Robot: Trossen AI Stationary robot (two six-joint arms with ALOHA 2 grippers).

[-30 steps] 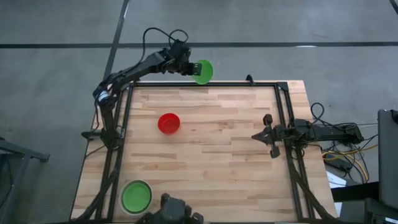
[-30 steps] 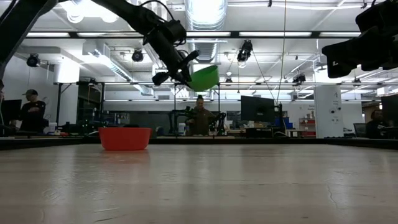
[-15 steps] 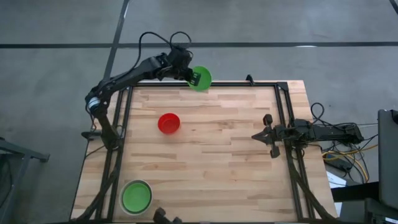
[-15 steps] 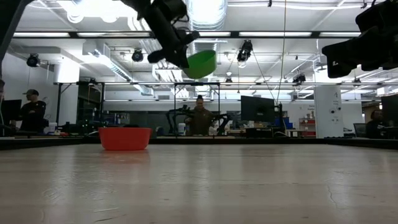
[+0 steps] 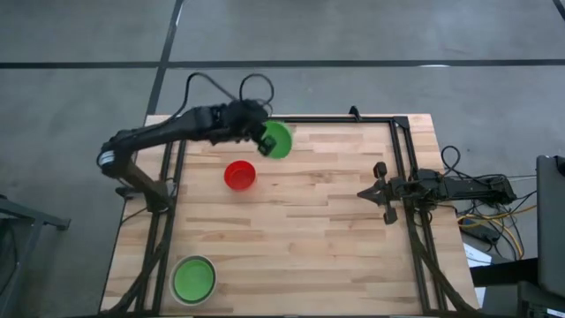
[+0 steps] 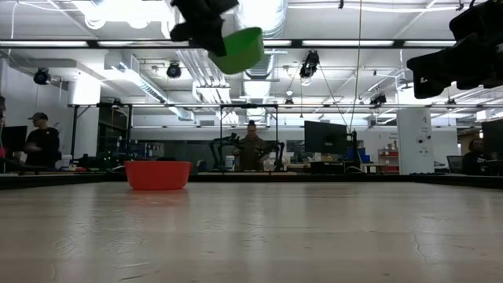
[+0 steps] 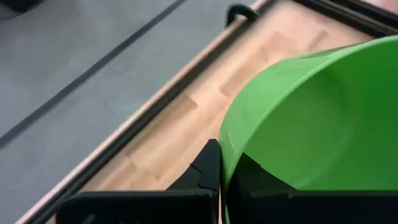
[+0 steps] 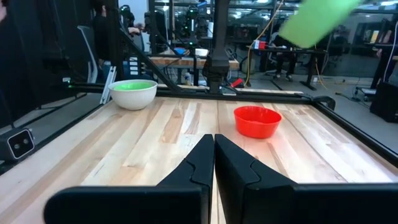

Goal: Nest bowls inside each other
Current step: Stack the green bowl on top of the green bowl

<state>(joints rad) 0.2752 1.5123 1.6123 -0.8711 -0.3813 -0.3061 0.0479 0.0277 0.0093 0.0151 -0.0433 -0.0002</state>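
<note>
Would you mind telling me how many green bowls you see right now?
2 visible: one green bowl held aloft by the left pincer over the table's far edge; another green bowl nested in the cream bowl at the near-left corner. More may be stacked beneath, hidden.

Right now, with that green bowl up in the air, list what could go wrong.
1. The left gripper pinches only the rim of the green bowl, tilted and high above the table; it could slip out and fall.
2. Lowered at that tilt, it may knock the red bowl aside instead of nesting.
</note>
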